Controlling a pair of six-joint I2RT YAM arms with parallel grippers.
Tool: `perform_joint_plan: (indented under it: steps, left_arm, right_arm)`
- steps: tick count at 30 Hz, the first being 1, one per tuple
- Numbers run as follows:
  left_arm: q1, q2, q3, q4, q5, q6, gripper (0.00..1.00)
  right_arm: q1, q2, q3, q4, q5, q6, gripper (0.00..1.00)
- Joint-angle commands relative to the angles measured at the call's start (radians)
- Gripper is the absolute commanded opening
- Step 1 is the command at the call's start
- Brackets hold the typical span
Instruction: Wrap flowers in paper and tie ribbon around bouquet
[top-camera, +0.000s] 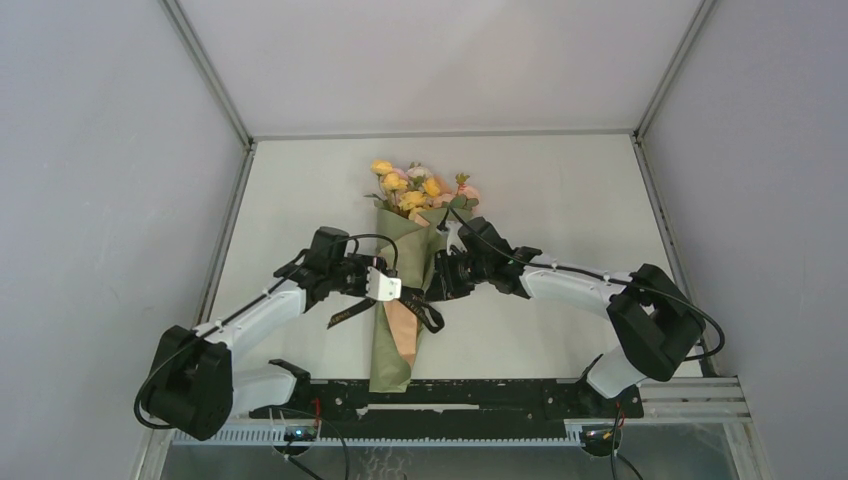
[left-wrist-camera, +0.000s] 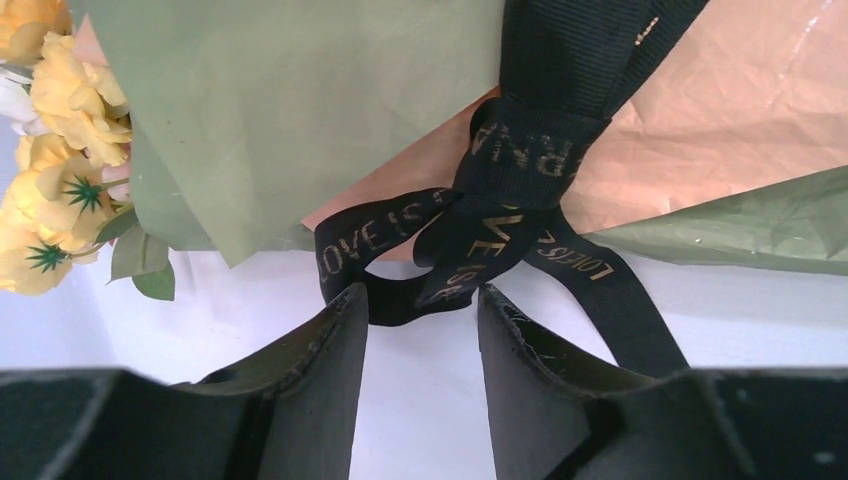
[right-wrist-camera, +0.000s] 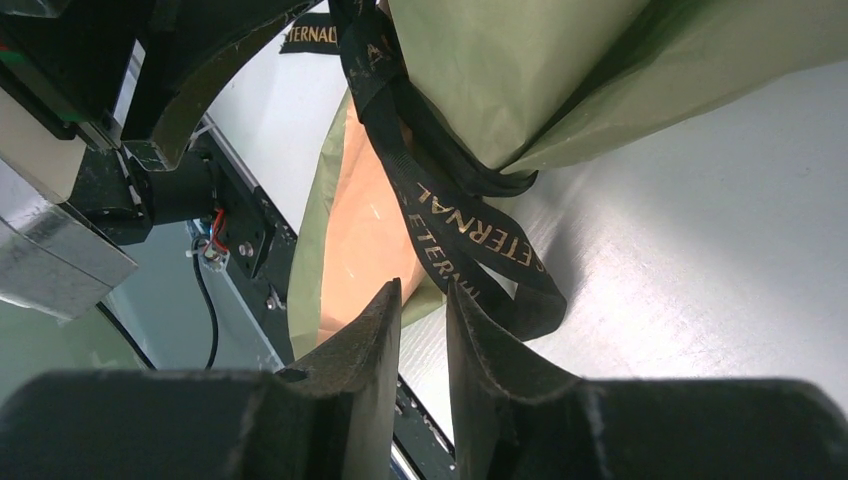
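The bouquet lies lengthwise mid-table, its yellow and pink flowers (top-camera: 415, 190) at the far end. Olive paper (top-camera: 392, 345) wraps it in a cone, and peach lining (top-camera: 403, 322) shows near the foot. A black ribbon (top-camera: 428, 315) with gold lettering is looped round the cone's waist, one tail (top-camera: 345, 315) trailing left. My left gripper (top-camera: 406, 292) is at the cone's left side, open; the ribbon knot (left-wrist-camera: 500, 230) lies just beyond its fingertips (left-wrist-camera: 350, 300), a ribbon loop showing between them. My right gripper (top-camera: 438, 284) is on the right side, jaws a narrow gap apart and empty, a ribbon loop (right-wrist-camera: 500, 260) beside one finger (right-wrist-camera: 465, 310).
A black rail (top-camera: 450, 395) runs along the near table edge just below the bouquet's foot, with wiring (right-wrist-camera: 215, 240) on it. Grey enclosure walls (top-camera: 100, 200) stand left, right and behind. White tabletop (top-camera: 560, 200) spreads on both sides of the bouquet.
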Motion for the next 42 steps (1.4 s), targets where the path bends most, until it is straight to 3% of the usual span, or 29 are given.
perform_joint_plan:
  steps: [1,5,13,24,28,33,39,42]
  left_arm:
    - [0.003,0.012,0.020,0.029,0.046,-0.025,0.49]
    - [-0.004,0.016,0.012,-0.019,0.072,0.005,0.39]
    - [-0.010,-0.032,0.036,-0.199,0.070,0.067,0.01]
    - [-0.009,-0.084,0.060,-0.409,0.005,0.110,0.00]
    - [-0.007,-0.098,0.070,-0.520,-0.030,0.139,0.00]
    - [-0.011,-0.089,0.082,-0.749,-0.052,0.285,0.00]
    - [-0.041,-0.103,0.039,-0.754,-0.064,0.293,0.00]
    - [-0.065,-0.101,0.026,-0.741,-0.052,0.278,0.00]
  right_arm:
    - [0.005,0.004,0.038,0.020,-0.004,-0.017,0.31]
    - [0.009,0.001,0.038,0.009,-0.001,-0.020,0.31]
    - [0.009,0.027,0.038,0.064,-0.040,-0.005,0.30]
    - [0.019,0.082,0.085,0.098,-0.068,0.000,0.35]
    - [0.014,0.063,0.085,0.062,-0.036,-0.020,0.48]
    - [-0.009,0.029,0.055,0.026,0.002,-0.039,0.57]
    - [-0.055,0.047,-0.001,0.067,-0.003,-0.006,0.72]
    - [-0.060,0.068,-0.001,0.095,-0.017,-0.004,0.74]
